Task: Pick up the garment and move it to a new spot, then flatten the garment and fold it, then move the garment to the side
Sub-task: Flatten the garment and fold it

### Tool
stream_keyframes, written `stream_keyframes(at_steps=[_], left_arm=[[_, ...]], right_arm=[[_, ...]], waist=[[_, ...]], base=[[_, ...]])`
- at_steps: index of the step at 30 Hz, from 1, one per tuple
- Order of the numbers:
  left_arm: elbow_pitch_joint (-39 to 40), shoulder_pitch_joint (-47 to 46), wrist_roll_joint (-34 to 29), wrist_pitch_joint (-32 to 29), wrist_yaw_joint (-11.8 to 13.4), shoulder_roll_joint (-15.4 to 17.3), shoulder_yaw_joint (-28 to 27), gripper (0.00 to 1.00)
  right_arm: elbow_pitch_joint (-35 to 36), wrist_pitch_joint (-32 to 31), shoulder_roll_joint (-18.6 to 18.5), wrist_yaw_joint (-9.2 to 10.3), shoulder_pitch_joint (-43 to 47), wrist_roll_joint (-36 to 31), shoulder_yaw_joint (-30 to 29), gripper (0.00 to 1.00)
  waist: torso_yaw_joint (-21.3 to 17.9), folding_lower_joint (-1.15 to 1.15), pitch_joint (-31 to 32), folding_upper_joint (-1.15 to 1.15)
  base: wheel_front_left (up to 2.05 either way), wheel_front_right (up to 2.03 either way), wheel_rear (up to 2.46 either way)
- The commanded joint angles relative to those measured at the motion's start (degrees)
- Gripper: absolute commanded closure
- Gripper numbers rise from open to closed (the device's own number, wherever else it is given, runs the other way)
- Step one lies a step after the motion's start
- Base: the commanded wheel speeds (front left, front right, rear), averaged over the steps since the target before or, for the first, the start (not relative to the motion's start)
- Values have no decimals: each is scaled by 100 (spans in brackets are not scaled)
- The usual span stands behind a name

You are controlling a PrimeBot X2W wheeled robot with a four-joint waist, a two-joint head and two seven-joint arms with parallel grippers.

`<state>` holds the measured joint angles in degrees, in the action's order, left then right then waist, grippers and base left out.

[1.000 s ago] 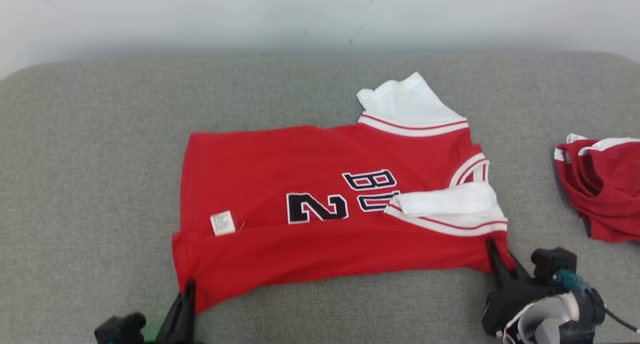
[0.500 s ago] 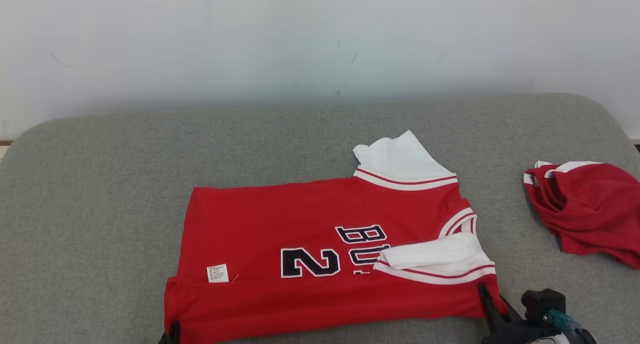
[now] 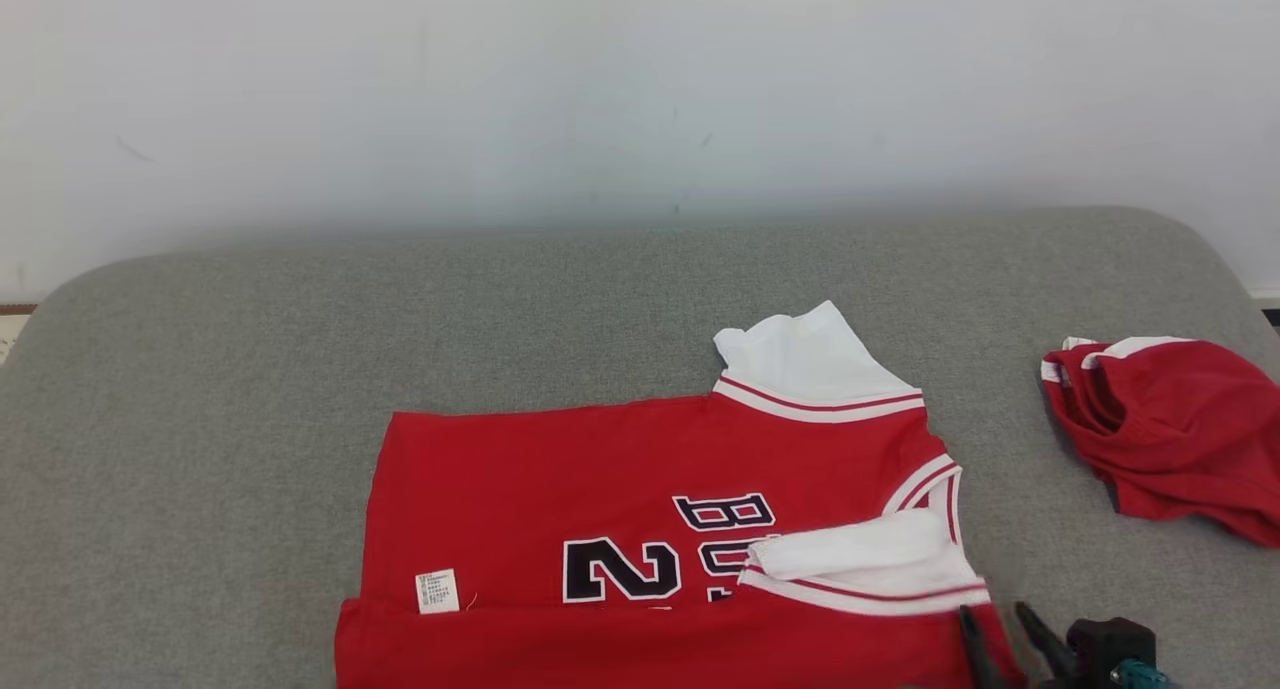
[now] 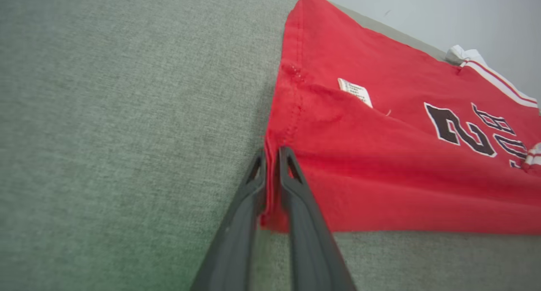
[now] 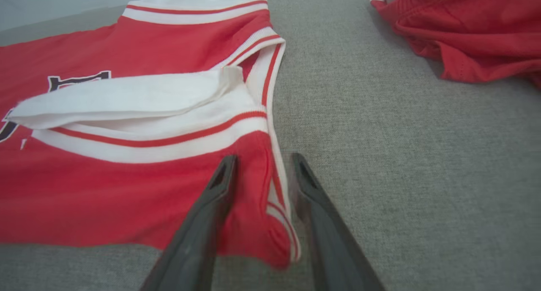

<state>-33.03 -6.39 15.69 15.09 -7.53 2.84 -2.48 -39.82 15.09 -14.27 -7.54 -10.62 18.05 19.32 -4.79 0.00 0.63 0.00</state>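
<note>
The red jersey [image 3: 560,479] with white sleeves and black "2" lettering lies flat on the grey cushion, its near long edge folded over. In the left wrist view my left gripper [image 4: 272,152] is shut on the jersey [image 4: 380,156] at its hem corner, with red cloth pinched between the fingers. My right gripper [image 3: 995,614] sits at the jersey's near right corner by the folded white sleeve [image 3: 870,559]. In the right wrist view the right gripper [image 5: 263,158] is open, its fingers standing apart on either side of the striped armhole edge of the jersey [image 5: 105,189].
A second red garment [image 3: 1170,419] lies crumpled at the right of the grey cushion [image 3: 300,329], also seen as the red heap [image 5: 465,29] in the right wrist view. A pale wall [image 3: 600,89] rises behind the cushion's far edge.
The head camera has tilted up, so the whole picture has slid down and the left gripper has left it. The right gripper's fingers have parted at the jersey's corner.
</note>
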Motion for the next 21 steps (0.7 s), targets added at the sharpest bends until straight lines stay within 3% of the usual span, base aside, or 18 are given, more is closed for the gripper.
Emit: stream_keyframes(at_steps=[1,9,14,21], left_arm=[[42,17,-68,6,8,56,-120,0],[291,63,-528,7,8,21,-395,0],[359,147,-513,6,8,10,-378,0],[424,148,-216,6,8,8,-110,0]], right_arm=[[75,1,-66,11,36,-83,-100,0],[689,0,11,11,158,-454,-342,0],[1015,0,28,11,247,-495,283,0],[960,1,-20,11,139,-369,1119,0]], waist=[[24,0,-12,0],[111,0,-26,0],[168,0,-25,0],[276,0,-95,0]], base=[[0,0,0],[0,0,0],[0,0,0],[0,0,0]])
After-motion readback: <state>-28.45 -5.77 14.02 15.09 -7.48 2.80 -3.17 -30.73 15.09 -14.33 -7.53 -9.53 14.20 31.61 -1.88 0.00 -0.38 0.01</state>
